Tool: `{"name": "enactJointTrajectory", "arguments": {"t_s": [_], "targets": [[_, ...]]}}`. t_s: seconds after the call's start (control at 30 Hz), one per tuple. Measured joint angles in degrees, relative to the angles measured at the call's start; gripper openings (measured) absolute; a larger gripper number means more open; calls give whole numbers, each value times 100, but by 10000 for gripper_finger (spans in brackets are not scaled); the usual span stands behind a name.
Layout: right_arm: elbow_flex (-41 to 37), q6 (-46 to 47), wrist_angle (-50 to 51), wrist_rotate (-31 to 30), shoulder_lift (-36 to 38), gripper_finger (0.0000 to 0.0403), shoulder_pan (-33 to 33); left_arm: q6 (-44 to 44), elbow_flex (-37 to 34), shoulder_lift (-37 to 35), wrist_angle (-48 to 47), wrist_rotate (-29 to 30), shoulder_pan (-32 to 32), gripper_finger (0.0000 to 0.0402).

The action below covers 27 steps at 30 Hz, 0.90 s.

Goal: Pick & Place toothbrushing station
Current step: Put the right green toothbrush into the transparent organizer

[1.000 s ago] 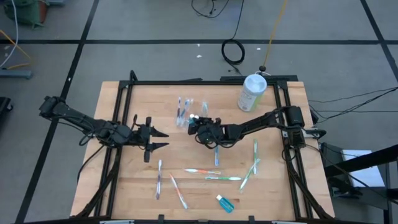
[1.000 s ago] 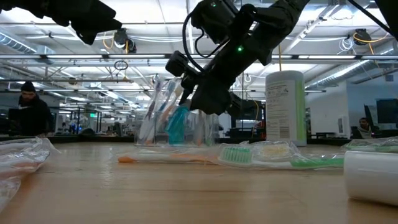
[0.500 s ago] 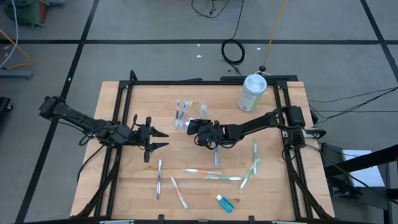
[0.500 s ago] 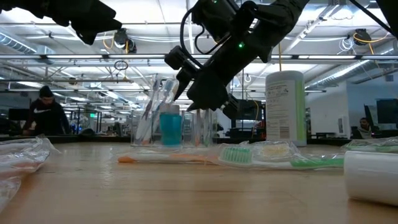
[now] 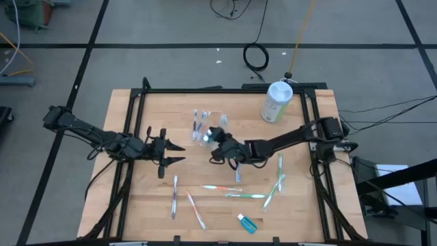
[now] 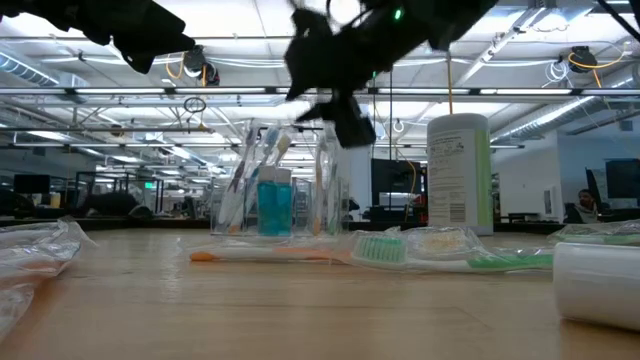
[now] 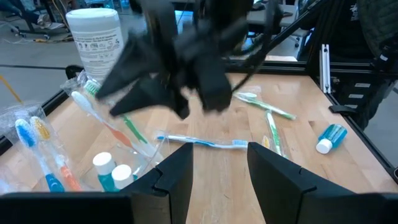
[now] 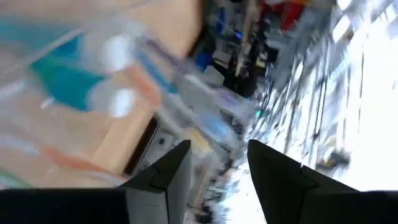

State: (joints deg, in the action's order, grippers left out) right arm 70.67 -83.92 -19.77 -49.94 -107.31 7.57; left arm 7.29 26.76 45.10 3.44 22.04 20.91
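Where the table (image 5: pixel 136 205) comes nearest the low camera, a blurred white cylinder (image 6: pixel 598 282) lies at one side and crinkled clear plastic (image 6: pixel 35 255) at the other. Just past them lie loose toothbrushes: a green one (image 6: pixel 450 255) and an orange-handled one (image 6: pixel 265 256), with more spread over the near half of the table in the high view (image 5: pixel 232 195). A small teal tube (image 5: pixel 246 223) lies close to the near edge. Farther in, near the table's middle, stands the station (image 6: pixel 275 190), upright on the wood, holding toothbrushes and teal tubes (image 6: pixel 274 200) in its slots. The right gripper (image 5: pixel 217 140) hangs just beside and above the station, its fingers (image 8: pixel 158 177) spread apart and empty. To the left side, well apart from the station, the left gripper (image 5: pixel 171 153) waits over bare wood with its fingers (image 7: pixel 177 180) parted, holding nothing. Toward the far right corner stands a white-and-green canister (image 5: pixel 276 101). Beyond the table is a large hall with ceiling lights and desks.
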Motion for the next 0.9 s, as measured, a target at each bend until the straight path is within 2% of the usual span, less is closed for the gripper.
{"name": "enactJointTrajectory", "arguments": {"t_s": [0.2, 0.33, 0.43, 0.53, 0.67, 0.9], "targets": [[7, 2670, 1090, 56, 723, 148, 214, 0, 0, -2, 0, 2, 0, 156], [4, 4800, 2491, 72, 1235, 146, 264, 0, 0, -2, -4, 4, 0, 156], [4, 6384, 3549, 307, 1553, 147, 327, 0, 0, -1, -35, 9, 0, 156], [4, 7860, 4465, 775, 1780, 148, 385, 0, 0, -1, -35, 24, 0, 156], [4, 9534, 5298, 1829, 1900, 148, 455, 0, 0, 0, -35, 46, 0, 156], [2, 11801, 6507, 3444, 1900, 149, 608, -2, 0, -1, -37, 50, 0, 156]]}}
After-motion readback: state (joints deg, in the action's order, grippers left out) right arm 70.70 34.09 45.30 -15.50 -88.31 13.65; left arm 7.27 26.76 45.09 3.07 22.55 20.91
